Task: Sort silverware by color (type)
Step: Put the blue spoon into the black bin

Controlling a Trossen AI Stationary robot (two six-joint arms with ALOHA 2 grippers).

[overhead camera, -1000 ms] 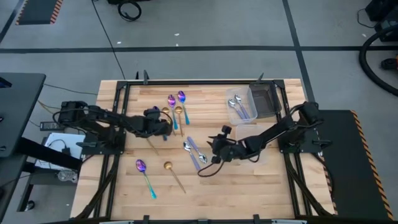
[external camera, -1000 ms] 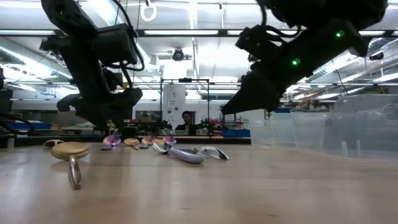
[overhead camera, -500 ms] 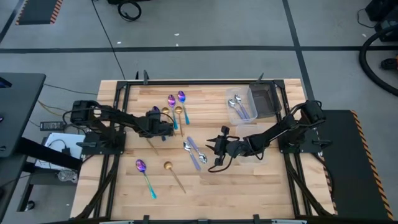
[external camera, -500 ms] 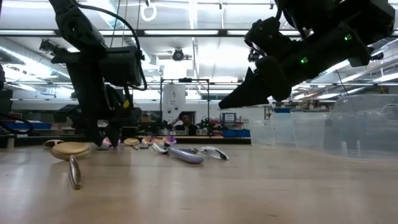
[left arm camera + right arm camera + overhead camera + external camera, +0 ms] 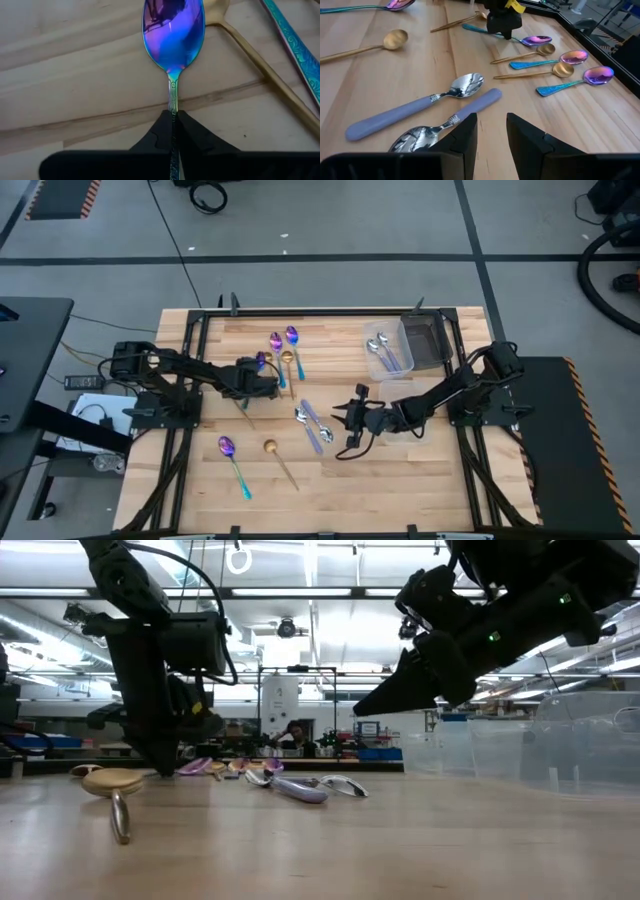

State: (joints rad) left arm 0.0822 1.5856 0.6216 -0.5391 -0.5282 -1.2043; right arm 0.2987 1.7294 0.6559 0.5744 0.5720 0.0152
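A purple-blue spoon (image 5: 173, 35) lies with its bowl up on the wooden table (image 5: 420, 470), its slim teal handle pinched between the closed fingers of the left gripper (image 5: 173, 131). In the high view this spoon (image 5: 261, 361) sits left of centre in the frame, just beside a gold spoon (image 5: 287, 363) and two more purple spoons (image 5: 284, 340) above it toward the upper middle. A gold handle (image 5: 260, 70) crosses just beside the held spoon's bowl.

Near the middle of the high view lie two silver spoons with lilac handles (image 5: 312, 423). The right gripper (image 5: 352, 418) hovers just to their right with its fingers parted and nothing between them; its wrist camera shows those two spoons (image 5: 420, 112) close ahead of the fingers (image 5: 462, 137).

In the lower left of the high view another purple spoon (image 5: 232, 460) and another gold spoon (image 5: 278, 459) lie apart from the rest. At the upper right a clear tray (image 5: 378, 360) holds two silver spoons (image 5: 384, 350), with a dark grey tub (image 5: 428, 343) beside it.
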